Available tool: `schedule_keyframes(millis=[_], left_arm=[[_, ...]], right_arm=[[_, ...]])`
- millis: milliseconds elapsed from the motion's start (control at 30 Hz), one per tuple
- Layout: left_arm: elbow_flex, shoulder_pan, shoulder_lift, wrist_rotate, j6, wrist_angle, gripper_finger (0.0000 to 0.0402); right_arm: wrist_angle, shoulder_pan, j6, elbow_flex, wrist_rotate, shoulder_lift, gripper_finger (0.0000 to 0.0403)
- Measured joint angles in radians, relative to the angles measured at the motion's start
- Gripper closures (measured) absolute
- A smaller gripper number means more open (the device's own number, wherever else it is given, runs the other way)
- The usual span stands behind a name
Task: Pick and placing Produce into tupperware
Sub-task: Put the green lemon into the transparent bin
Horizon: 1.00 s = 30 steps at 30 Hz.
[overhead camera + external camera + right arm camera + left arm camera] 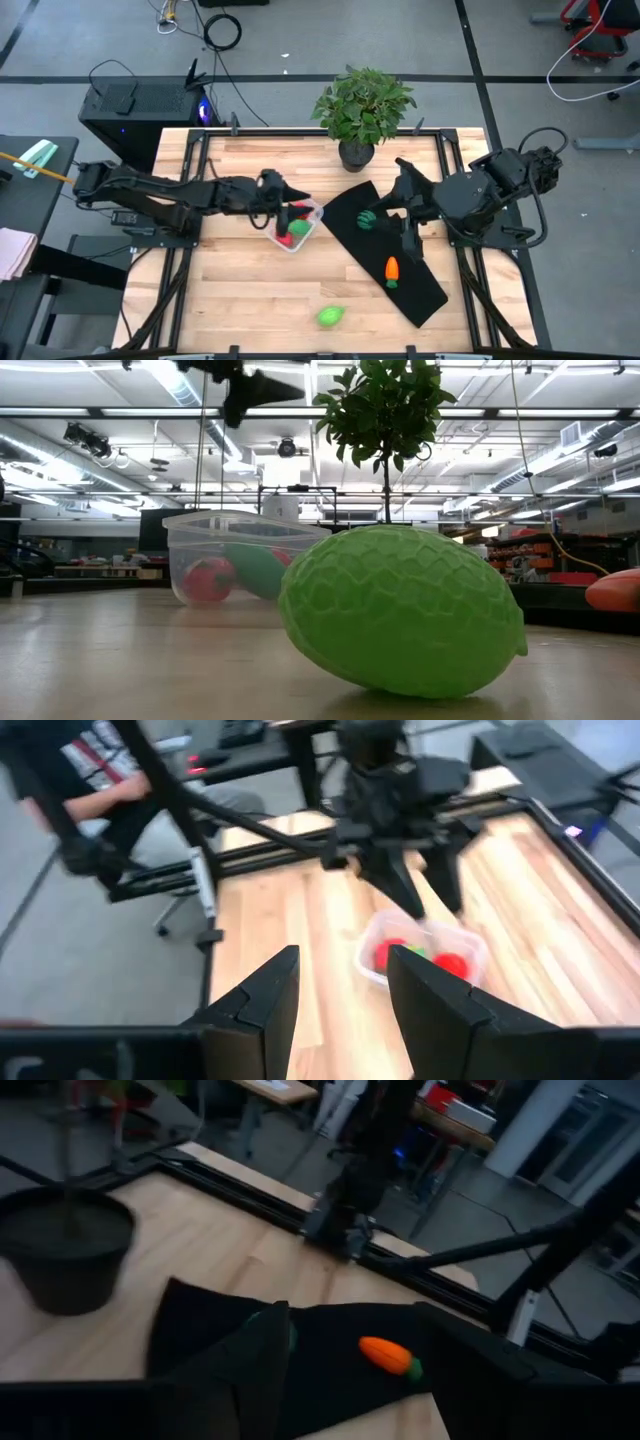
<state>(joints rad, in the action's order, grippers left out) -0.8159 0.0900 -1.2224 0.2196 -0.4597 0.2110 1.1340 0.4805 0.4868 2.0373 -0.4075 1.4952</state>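
Here my left gripper [297,207] hangs over the tupperware [310,225], jaws parted and empty, so produce drops inside. My right gripper [385,210] moves with jaws part open over the black mat [420,290], near the carrot [392,270].

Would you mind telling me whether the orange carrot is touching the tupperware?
Apart. The high view shows the carrot lying on the black mat, with bare wood separating it from the tupperware.

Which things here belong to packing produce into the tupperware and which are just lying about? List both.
Job:
- tupperware, holding red and green pieces
- light green piece on the wood
- carrot on the mat
- dark green round piece on the mat

Lying about:
- potted plant
- black mat
- computer tower
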Motion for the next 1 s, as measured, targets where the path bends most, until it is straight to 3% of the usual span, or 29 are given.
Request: schedule_keyframes(millis=[200, 367, 500, 800, 1000], left_arm=[[0.092, -0.009, 0.135, 0.005, 0.002, 0.005, 0.0183], [0.148, -0.011, 0.222, 0.013, 0.001, -0.011, 0.0188], [0.158, -0.007, 0.268, 0.011, 0.006, -0.068, 0.0191], [0.158, -0.022, 0.357, 0.012, 0.027, -0.171, 0.0193], [0.158, -0.032, 0.409, 0.012, 0.038, -0.217, 0.0196]], right_arm=[[0.029, 0.019, 0.1, -0.05, -0.075, -0.001, 0.0243], [-0.014, 0.068, 0.27, -0.197, -0.139, -0.004, 0.0243], [-0.207, 0.124, 0.403, -0.361, -0.142, -0.011, 0.0243], [-0.844, 0.203, 0.562, -0.707, -0.121, -0.008, 0.0243], [-1.031, 0.211, 0.596, -0.805, -0.062, 0.062, 0.0243]])
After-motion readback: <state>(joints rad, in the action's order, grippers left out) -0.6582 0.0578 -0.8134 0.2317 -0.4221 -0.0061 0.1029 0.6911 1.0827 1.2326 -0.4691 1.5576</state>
